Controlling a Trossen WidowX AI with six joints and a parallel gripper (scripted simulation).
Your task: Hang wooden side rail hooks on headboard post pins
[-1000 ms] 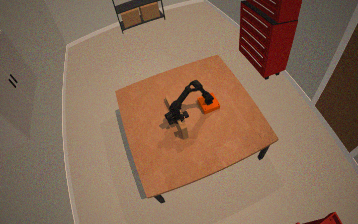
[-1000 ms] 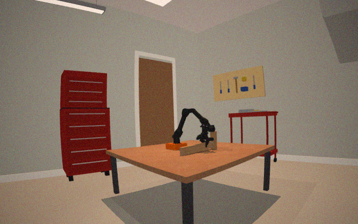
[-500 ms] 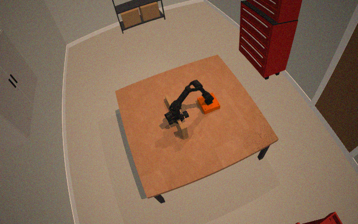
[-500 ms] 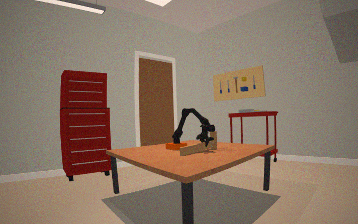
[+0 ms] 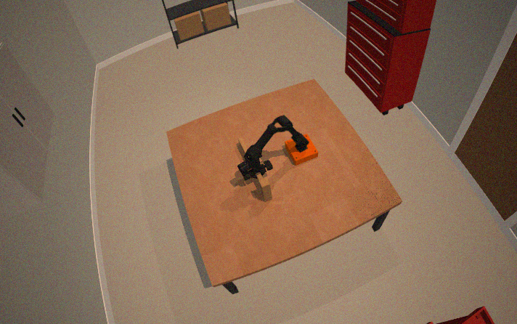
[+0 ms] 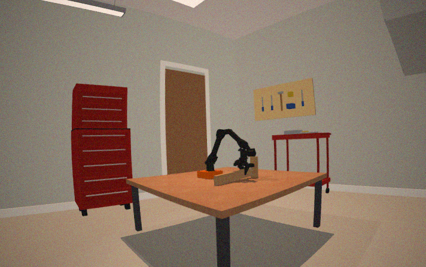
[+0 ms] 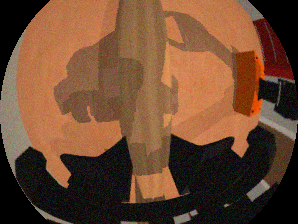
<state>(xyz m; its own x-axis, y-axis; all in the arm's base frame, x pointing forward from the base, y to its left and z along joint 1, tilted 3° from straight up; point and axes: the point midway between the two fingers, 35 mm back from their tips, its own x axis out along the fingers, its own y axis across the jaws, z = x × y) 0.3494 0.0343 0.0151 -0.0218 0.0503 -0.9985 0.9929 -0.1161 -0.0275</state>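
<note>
The wooden side rail [image 5: 242, 146] [image 6: 227, 178] [image 7: 143, 95] runs from its far end to the upright headboard post [image 5: 266, 192] [image 6: 255, 167]. Its far end appears to rest on the table in the exterior view. My gripper [image 5: 256, 172] [image 6: 246, 170] [image 7: 146, 132] points down and is shut on the rail close to the post, with one finger on each side in the wrist view. The rail's near end is beside the post; I cannot tell whether they touch. The steel hooks, the pins and the post's slot are hidden or too small to make out.
The orange arm base [image 5: 305, 155] [image 6: 208, 174] [image 7: 246, 82] stands on the wooden table [image 5: 305, 213] [image 6: 176, 188] to one side of the rail. The black arm arches from it over to the rail. A red cabinet, a shelf and a cart stand away from the table.
</note>
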